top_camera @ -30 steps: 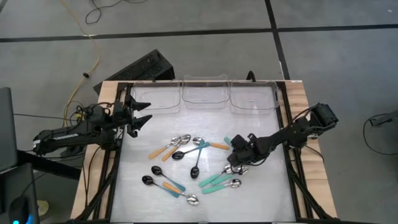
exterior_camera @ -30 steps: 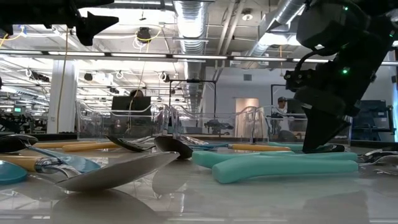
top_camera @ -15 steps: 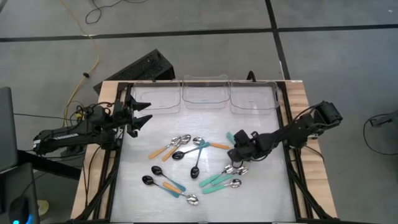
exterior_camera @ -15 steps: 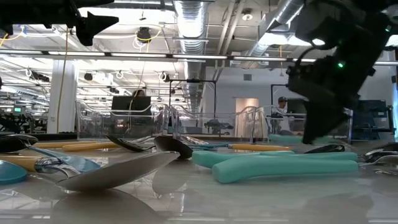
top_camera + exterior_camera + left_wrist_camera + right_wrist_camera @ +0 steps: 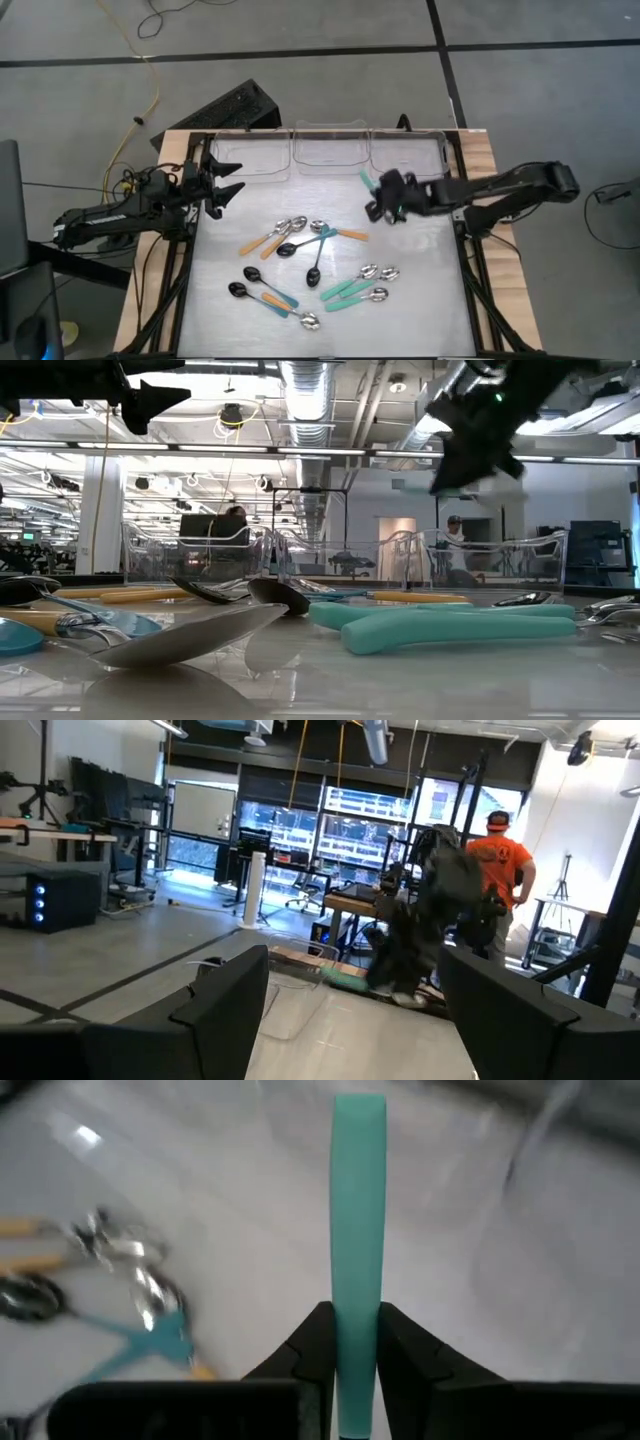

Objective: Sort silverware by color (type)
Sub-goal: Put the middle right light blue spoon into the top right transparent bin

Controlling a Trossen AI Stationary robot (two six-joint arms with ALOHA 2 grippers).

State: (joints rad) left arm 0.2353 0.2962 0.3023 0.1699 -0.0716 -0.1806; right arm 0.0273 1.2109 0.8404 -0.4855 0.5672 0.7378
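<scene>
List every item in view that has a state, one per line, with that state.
Right gripper: jaws shut on a teal-handled spoon, lifted off the table near the bins.
Left gripper: jaws open, empty, waiting at the table's left edge.
Three clear bins: upright along the far edge, seemingly empty.
Remaining spoons: lying loose and unsorted on the table.

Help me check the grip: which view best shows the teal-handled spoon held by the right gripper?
Right wrist view: the teal-handled spoon fills the frame, pinched by the right gripper. High view shows only a handle sliver; low view a blur; left wrist view barely anything.
</scene>
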